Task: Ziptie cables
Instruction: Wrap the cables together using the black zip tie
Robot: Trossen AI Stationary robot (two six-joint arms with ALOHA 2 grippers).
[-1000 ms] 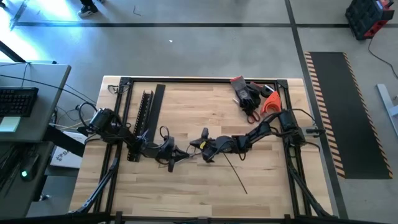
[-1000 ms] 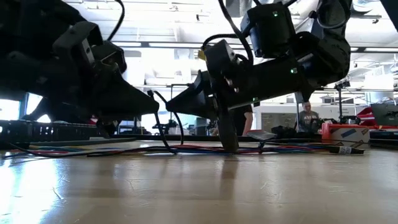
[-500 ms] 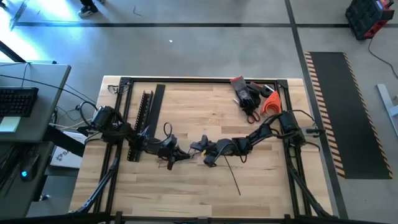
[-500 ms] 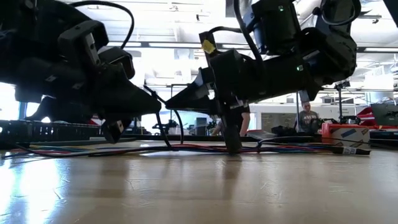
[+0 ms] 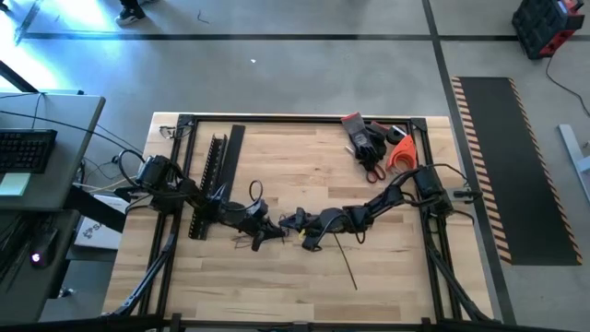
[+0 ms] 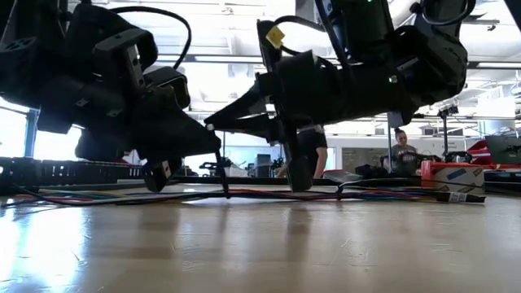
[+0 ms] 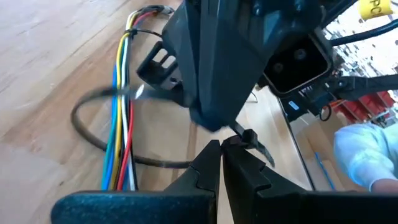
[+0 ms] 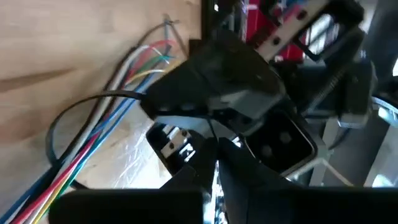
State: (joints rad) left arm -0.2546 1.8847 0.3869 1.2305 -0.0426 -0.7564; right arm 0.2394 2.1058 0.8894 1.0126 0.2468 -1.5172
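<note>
The cables [image 5: 346, 265] lie along the table as a bundle of thin coloured wires [image 7: 121, 124] [image 8: 93, 149]. A black zip tie [image 7: 84, 127] loops loosely round the bundle [image 6: 366, 195]. Both grippers meet tip to tip just above the cables, near the table's middle. My left gripper [image 5: 269, 232] [image 7: 221, 148] is shut on one end of the tie. Facing it, my right gripper [image 5: 288, 222] [image 8: 216, 146] is shut on the other end. In the low view a thin black strand [image 6: 221, 167] drops from the two tips to the cables. My left gripper pinches a short black end piece of the zip tie [image 7: 249, 135] between its two fingertips, coming nearly level from the table's left. The loop runs slack from there down round the cables on the table. My right gripper holds the tie's other end [image 8: 211, 134] between its fingertips, coming nearly level from the table's right. The left gripper's body stands close in front, and which part of the tie it has is hidden. The loop [image 8: 62, 124] hangs slack round the cables.
A black slotted rail [image 5: 217, 171] and a flat black strip [image 5: 236, 152] lie at the far left. Red and orange hand tools [image 5: 376, 146] sit at the far right corner. A black frame [image 5: 295, 118] borders the table. People [image 6: 399, 150] stand in the room behind.
Both grippers have closed in on each other, the left toward the table's right and the right toward its left, and both wrists have rolled. The wide hanging loop of the tie has drawn in to a thin strand below the tips. The cables' near free end has shifted slightly left.
</note>
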